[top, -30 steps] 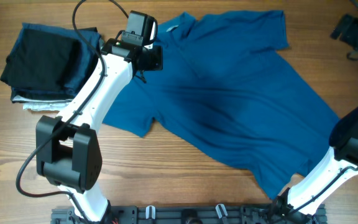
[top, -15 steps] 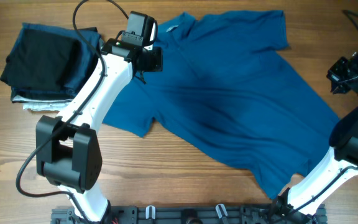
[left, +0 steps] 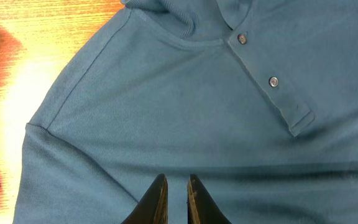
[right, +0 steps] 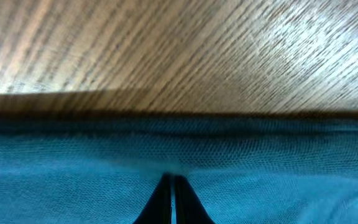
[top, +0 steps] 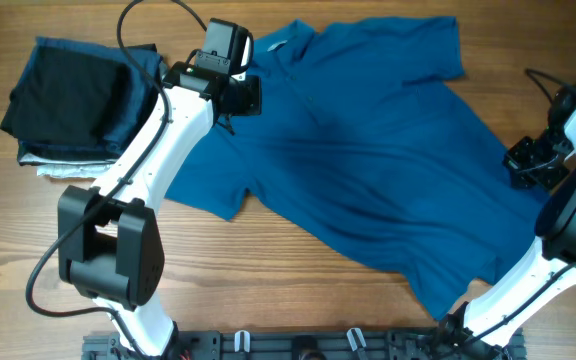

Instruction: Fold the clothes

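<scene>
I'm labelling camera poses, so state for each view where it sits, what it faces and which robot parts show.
Overhead: above the wooden table, looking down on the medium-blue short-sleeved soft shirt; both white arms show.
Left wrist: on the left arm, facing the shirt's buttoned collar; left gripper shows.
Right wrist: low, facing the shirt's edge and table; right gripper shows.
All share the shirt.
</scene>
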`<state>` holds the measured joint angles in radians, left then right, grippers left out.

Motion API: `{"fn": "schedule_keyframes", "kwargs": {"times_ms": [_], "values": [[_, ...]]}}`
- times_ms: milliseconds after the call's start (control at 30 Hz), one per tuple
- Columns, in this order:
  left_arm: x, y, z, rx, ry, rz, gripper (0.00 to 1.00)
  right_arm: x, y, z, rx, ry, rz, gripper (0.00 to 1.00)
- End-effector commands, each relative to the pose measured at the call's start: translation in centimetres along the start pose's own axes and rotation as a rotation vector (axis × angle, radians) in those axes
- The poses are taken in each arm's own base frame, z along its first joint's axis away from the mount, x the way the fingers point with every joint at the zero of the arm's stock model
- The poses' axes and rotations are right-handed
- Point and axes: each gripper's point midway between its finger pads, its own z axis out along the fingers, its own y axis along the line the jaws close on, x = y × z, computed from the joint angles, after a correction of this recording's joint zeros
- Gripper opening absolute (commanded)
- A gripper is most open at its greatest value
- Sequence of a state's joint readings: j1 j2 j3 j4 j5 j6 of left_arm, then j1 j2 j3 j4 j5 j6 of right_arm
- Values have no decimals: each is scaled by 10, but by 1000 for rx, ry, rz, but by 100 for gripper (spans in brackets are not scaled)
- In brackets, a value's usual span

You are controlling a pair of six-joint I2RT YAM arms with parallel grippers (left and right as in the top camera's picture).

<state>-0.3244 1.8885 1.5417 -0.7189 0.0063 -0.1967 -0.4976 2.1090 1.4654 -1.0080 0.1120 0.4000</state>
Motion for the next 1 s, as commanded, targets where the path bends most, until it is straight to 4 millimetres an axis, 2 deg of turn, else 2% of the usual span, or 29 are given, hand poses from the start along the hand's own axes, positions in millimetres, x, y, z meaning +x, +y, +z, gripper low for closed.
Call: {"fn": "schedule_keyframes", "kwargs": {"times_ms": [0,167,267,400,467,567,700,800,967], "values": [[4,2,5,5,18,0,12,-2,0,15,5,-20,13,4],[4,2,5,5,18,0,12,-15,-3,32,44,-62,22,4],[4,2,5,6,15,1,11,-20,2,61,52,-53,6,4],[3,2,5,6,15,1,11,-31,9,81,40,-83,-15,4],[3,2,5,6,13,1,11,-37,12,85,31,-106,-25,4],[1,1,6,9,5,1,11,-49,19,84,-9,-144,-37,4],[-3,0,12,12,-8,0,10,-77,34,70,-81,-232,-57,4],[-3,0,24,12,-8,1,10,-101,43,58,-107,-322,-84,4],[0,1,48,9,4,2,7,-129,53,45,-144,-443,-95,4]]}}
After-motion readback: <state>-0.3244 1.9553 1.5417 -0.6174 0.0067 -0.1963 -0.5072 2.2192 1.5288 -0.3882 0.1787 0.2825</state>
